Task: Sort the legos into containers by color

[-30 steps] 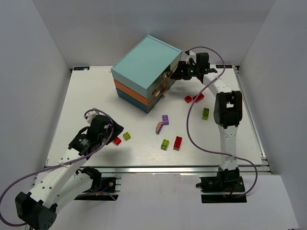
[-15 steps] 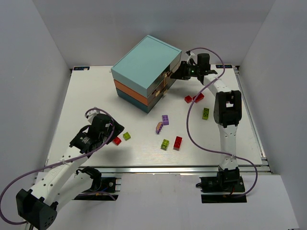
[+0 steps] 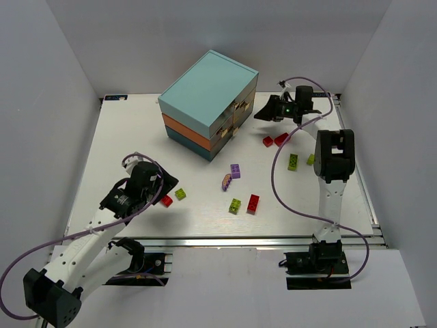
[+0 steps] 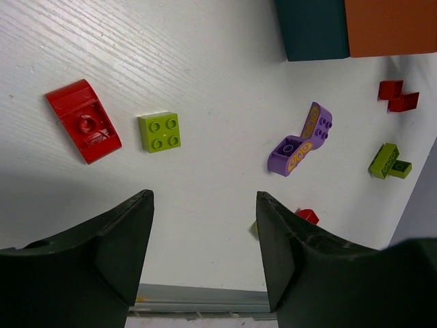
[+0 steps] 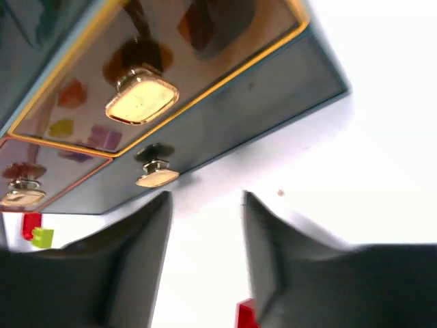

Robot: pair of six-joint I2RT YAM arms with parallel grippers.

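Right claw backed off the drawer chest.
The right claw (image 3: 261, 115) had drawn away from the chest (image 3: 208, 89) toward the right, fingers apart and empty, uncovering a yellow-green brick (image 3: 311, 159) beside its arm. The left claw (image 4: 203, 198) stayed wide and empty at lower left, near a red brick (image 4: 83, 120). Other bricks (image 3: 253, 203) lay loose mid-frame on the white bench (image 3: 123, 137), with white walls (image 3: 68, 68) around it.

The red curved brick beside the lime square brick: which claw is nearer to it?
Left. The left claw is open right next to the red curved brick, which lies just ahead of its fingers. The right claw is far away, at the front of the chest of drawers.
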